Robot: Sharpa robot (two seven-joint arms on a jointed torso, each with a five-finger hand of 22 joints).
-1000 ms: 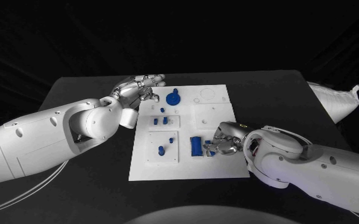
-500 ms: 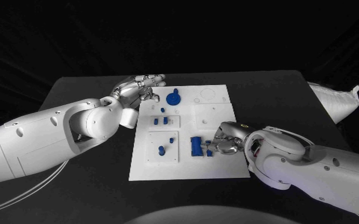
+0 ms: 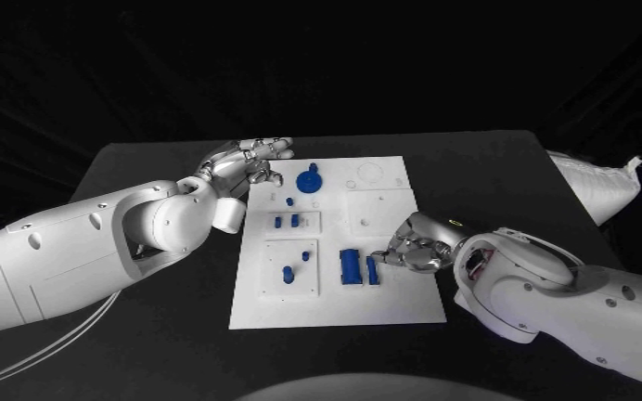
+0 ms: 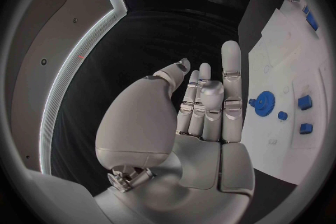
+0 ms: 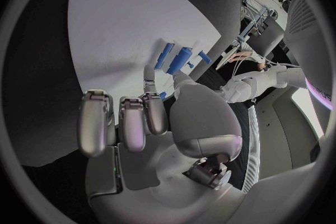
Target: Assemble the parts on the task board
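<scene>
Right hand (image 3: 417, 251) drawn back off task board (image 3: 388, 303) near right edge since a second ago; fingers curled, holding nothing visible. Two upright blue bars (image 3: 359, 265) left standing free just beside fingertips. Reads as placement done. Left hand (image 3: 246, 161) unmoved beside blue gear (image 3: 309, 178), fingers straight, loosely together, empty.

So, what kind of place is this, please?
Probably a robotics lab test station: a white task board with small blue parts on a black table, dark backdrop behind, two robot arms working there.
</scene>
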